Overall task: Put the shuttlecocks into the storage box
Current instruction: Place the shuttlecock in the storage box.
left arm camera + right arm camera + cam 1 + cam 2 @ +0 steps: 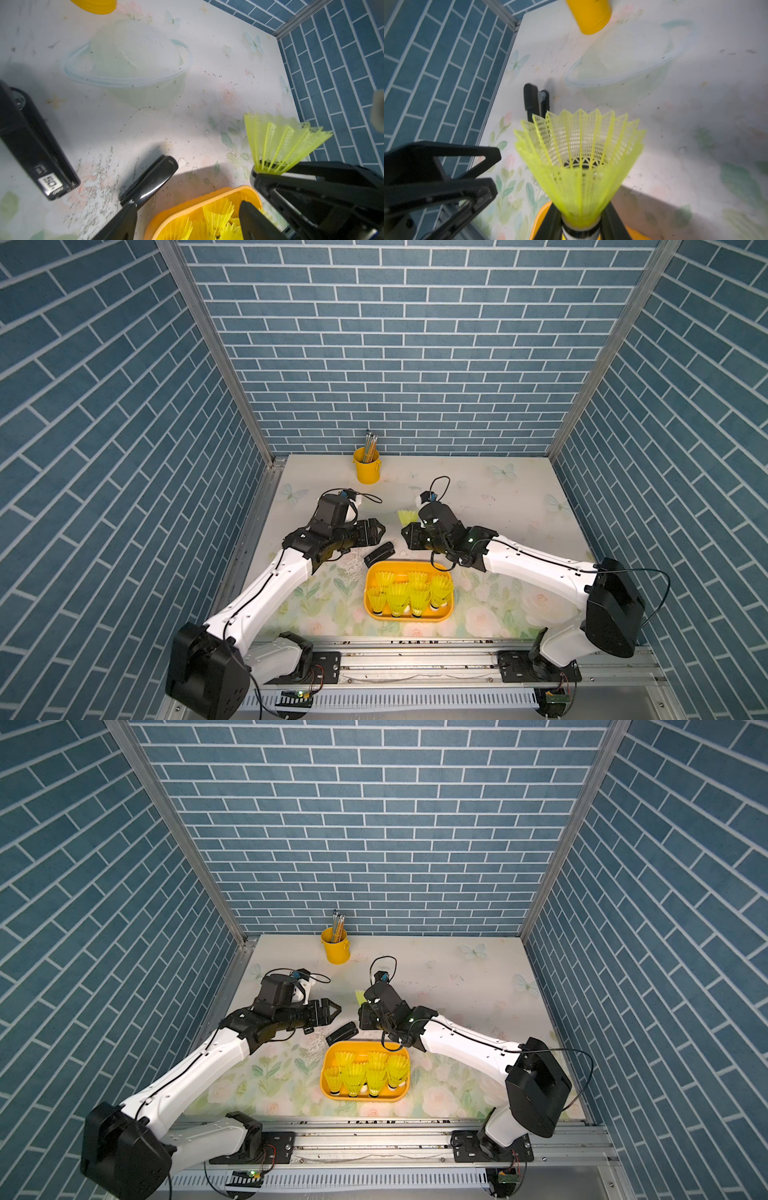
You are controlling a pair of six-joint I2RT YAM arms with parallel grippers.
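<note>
Blue brick-patterned walls [415, 344] are seen on three sides of a pale, flower-printed counter [490, 497]. Two white and black arms are stretched in from the near rail, the left arm [266, 589] and the right arm [536, 564], so that their ends face each other above the middle of the counter.

The storage box [415, 619] is set on the near half of the counter, between the two arms, and is shown in both top views. Several shuttlecocks [409, 593] are stood in it, tips down and skirts up, packed close together.

A yellow bucket [366, 470] is placed near the back wall, well apart from the storage box, and pencils [370, 445] are held upright in it.

The left gripper [378, 531] is seen empty, its jaws spread apart, above the counter beyond the far left corner of the storage box. The right gripper [581, 227] is clamped on the white tip of one shuttlecock [579, 166], whose skirt is flared away from the jaws. This held shuttlecock is kept clear of the counter, near the far rim of the storage box and outside it, between the two grippers.

A small black object [378, 553] is laid on the counter just beside the far left corner of the storage box.
</note>
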